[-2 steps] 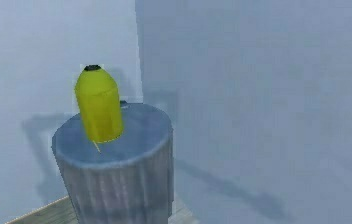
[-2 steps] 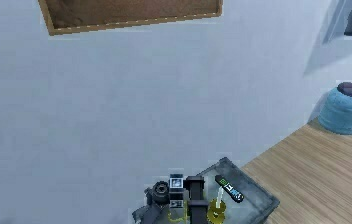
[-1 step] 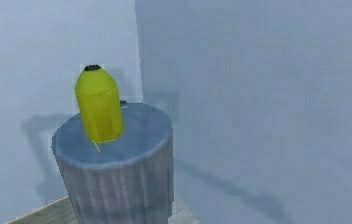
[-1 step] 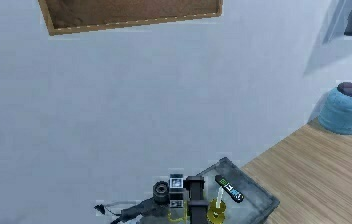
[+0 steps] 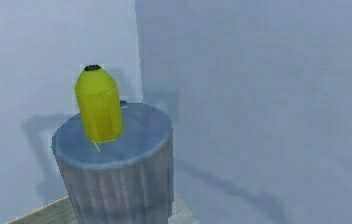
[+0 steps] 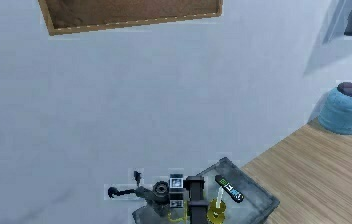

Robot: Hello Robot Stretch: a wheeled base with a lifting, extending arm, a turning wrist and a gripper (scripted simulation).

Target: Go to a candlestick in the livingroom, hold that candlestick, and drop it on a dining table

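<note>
Pale blue-grey walls meet in a corner above a strip of wooden floor (image 5: 44, 212). In the forward view a grey ribbed round stand (image 5: 116, 170) rises from the floor. On its top, toward 10 o'clock from the middle, stands an upright yellow candle-shaped thing (image 5: 98, 103). It is stout and smooth, with a rounded shoulder and a small dark tip.

In the arm side view a blue barrel-like container (image 6: 343, 110) with a dark top stands on the floor at 3 o'clock; what it holds cannot be told. A wood-framed panel (image 6: 134, 12) hangs on the wall at 12 o'clock. At 6 o'clock lies a grey counter (image 6: 259, 203) with a dark remote-like bar (image 6: 229, 188) on it. A small pale yellowish thing (image 6: 217, 209), too small to name, sits just at 3 o'clock of the arm (image 6: 196, 203).

The claw (image 6: 124, 188) reaches toward 9 o'clock from the arm's end. I cannot tell how its fingers are set or whether it holds anything. How the yellow candle-shaped thing lies relative to the claw cannot be told.
</note>
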